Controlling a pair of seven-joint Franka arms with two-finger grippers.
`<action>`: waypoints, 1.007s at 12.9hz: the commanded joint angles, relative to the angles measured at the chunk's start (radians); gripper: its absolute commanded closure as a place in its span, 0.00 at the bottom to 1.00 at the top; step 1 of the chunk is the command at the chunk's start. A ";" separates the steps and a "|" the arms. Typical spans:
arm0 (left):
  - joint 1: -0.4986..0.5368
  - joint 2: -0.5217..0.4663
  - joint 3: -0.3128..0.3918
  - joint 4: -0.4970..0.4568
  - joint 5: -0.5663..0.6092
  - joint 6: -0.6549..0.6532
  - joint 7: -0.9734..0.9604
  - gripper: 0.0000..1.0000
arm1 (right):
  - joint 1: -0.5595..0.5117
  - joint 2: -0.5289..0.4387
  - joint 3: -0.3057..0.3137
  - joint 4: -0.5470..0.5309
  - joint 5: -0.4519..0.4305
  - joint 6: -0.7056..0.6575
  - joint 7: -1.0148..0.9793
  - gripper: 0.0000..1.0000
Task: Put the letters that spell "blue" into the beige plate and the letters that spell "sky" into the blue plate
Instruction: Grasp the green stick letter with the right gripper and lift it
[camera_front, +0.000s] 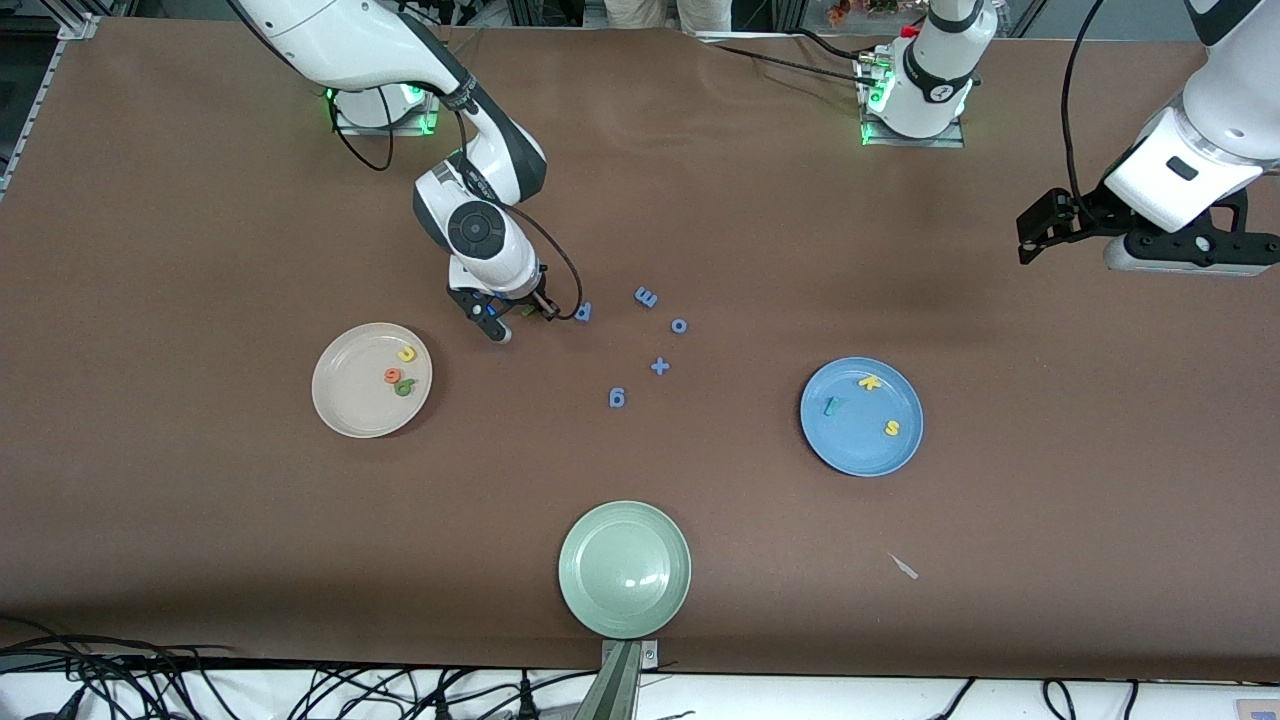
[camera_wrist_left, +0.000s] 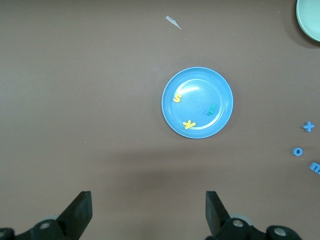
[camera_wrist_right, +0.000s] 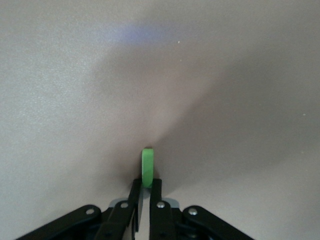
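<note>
**Last letter of "blue" in the fingers**

We read this as the pickup of the final letter. The right gripper (camera_front: 518, 318) is down at the surface, nearer the robots' edge than the beige plate (camera_front: 340, 412), and in the right wrist view its fingers (camera_wrist_right: 134, 196) are pinched shut on the green l (camera_wrist_right: 147, 167), which stands on edge between them. In the front view the bar itself is hidden under the gripper, bar a sliver of green.

The beige plate, toward the right arm's end of the surface, already carries the yellow u (camera_front: 406, 353), the orange e (camera_front: 392, 375) and the olive-green b (camera_front: 403, 387), clustered close together near its rim. The blue plate (camera_front: 850, 445), toward the left arm's end, holds the yellow k (camera_front: 871, 382), the teal-green y (camera_front: 831, 405) and the yellow s (camera_front: 891, 428), well apart from one another. So "sky" looks finished.

The left gripper (camera_wrist_left: 149, 212) waits high over the left arm's end of the surface, fingers spread wide and empty.

Blue stray letters (camera_front: 646, 297) and a blue plus sign (camera_front: 660, 366) lie mid-surface; one sits just beside the right gripper. The pale green plate (camera_front: 624, 568) near the front edge is bare.

Next, we judge: lift straight up without nudging the blue neighbour, carry over the beige plate, release on a bare patch. The grip is on a thin edge; a twist could drop it.
</note>
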 joint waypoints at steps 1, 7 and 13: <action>-0.001 0.005 -0.005 0.020 -0.021 -0.023 0.017 0.00 | -0.011 -0.062 -0.002 -0.026 -0.021 -0.036 -0.009 0.96; 0.000 0.014 -0.004 0.043 0.007 -0.038 0.015 0.00 | -0.060 -0.140 -0.020 -0.012 -0.019 -0.153 -0.160 0.98; 0.002 0.017 -0.004 0.045 0.007 -0.043 0.014 0.00 | -0.149 -0.165 -0.152 0.011 -0.016 -0.215 -0.576 0.98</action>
